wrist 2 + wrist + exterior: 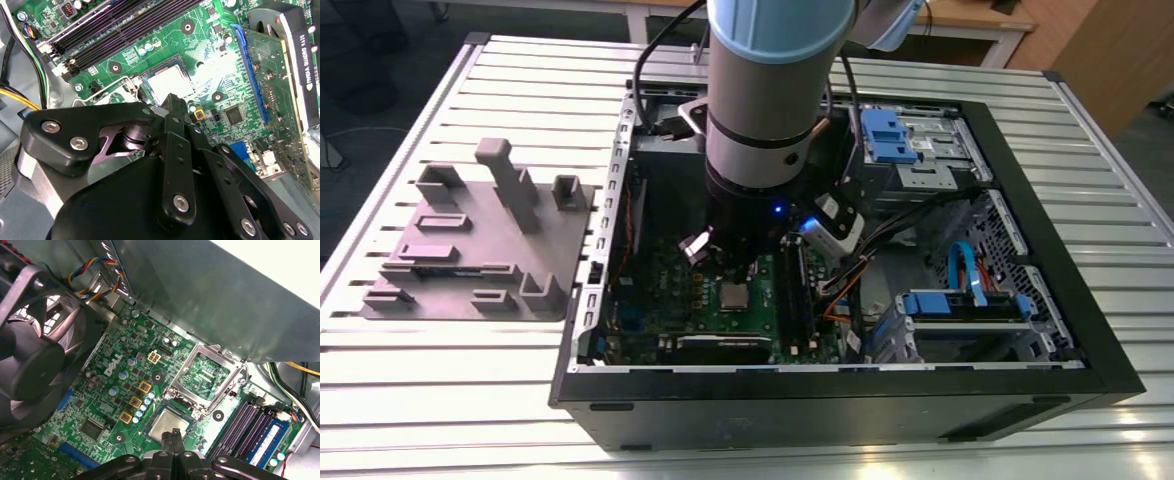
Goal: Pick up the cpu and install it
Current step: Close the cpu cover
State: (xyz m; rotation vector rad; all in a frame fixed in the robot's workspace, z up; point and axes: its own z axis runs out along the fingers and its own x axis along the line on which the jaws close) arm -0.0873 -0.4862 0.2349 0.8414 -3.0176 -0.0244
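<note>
computer case (1067, 330) on slatted table (427, 380) | cpu (169, 426) seated in socket

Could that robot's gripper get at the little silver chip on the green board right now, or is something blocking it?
Probably yes. The gripper hangs right by the chip, which sits in its socket with the metal frame swung up. Nothing lies between them in either wrist view.

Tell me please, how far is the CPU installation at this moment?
Done: the cpu already lies in its socket on the motherboard. In hand: the gripper hovers just above the chip, its fingers together and holding nothing. Left: the socket frame is still hinged open, not closed over the chip.
</note>
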